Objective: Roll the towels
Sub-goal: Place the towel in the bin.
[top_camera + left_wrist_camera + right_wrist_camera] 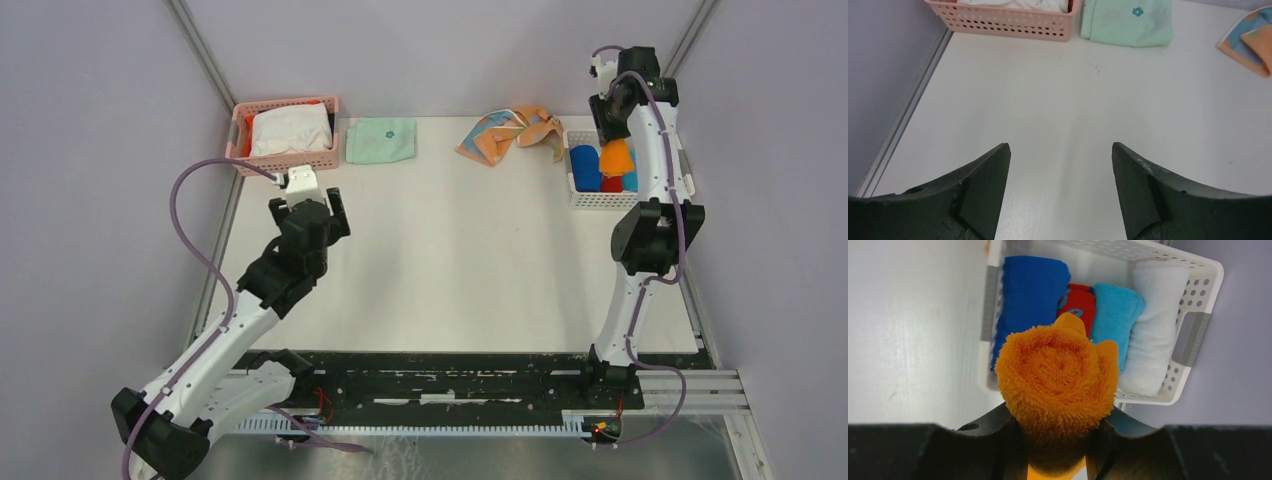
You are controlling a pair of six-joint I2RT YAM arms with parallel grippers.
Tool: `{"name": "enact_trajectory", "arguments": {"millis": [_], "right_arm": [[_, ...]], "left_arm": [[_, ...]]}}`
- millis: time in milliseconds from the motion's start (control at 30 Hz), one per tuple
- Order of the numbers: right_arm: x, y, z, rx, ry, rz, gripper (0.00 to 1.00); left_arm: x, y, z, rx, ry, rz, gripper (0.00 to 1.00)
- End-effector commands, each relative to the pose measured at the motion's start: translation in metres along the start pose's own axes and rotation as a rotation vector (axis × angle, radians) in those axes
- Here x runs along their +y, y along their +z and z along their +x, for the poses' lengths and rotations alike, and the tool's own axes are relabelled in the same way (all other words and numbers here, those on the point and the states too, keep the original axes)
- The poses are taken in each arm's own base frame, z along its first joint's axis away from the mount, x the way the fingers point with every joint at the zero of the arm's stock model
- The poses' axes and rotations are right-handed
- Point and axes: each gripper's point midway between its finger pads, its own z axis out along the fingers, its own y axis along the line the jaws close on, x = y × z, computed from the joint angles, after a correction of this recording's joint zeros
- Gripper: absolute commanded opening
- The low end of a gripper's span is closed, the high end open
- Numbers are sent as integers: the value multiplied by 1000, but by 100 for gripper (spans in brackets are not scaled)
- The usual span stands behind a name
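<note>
**A:** What is the left arm doing?

**B:** The left gripper (1060,150) hangs over bare table (1048,100). Its jaws are spread wide with nothing between them.

**A:** And the right?

**B:** The right gripper (1058,425) is clamped on the orange towel (1058,375). The towel is rolled into a tight spiral, with its end facing the wrist camera. It is held above the white basket (1193,335) at the table's right edge.

**A:** What lies in that basket?

**B:** The blue towel (1030,295) lies rolled along the left wall. Beside it are a red roll (1079,302), a light-blue roll (1115,310) and a white roll (1155,330), packed side by side.

**A:** Where is the third towel?

**B:** The peach towel (510,132) lies unrolled and crumpled near the far edge, just left of the white basket.

**A:** Anything else back there?

**B:** Farther left, the mint-green cloth (1128,22) lies folded flat. Just beside it, in the far left corner, stands a pink basket (1008,22) with white cloth (290,130) inside.
</note>
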Motion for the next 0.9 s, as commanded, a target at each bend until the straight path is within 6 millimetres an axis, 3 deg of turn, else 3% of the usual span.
{"name": "enact_trajectory", "arguments": {"millis": [0,200,467,867], "right_arm": [[-42,38,1,-31,-40,31,12],[-86,75,14,-63,-9,39,8],[-130,102,48,59,-106,174,6],[-121,172,102,167,-47,85,10]], "left_arm": [[5,14,6,-41,35,-52,81],[-1,31,28,13,93,-77,80],[-5,40,47,39,135,-70,79],[-8,47,61,85,181,-75,78]]}}
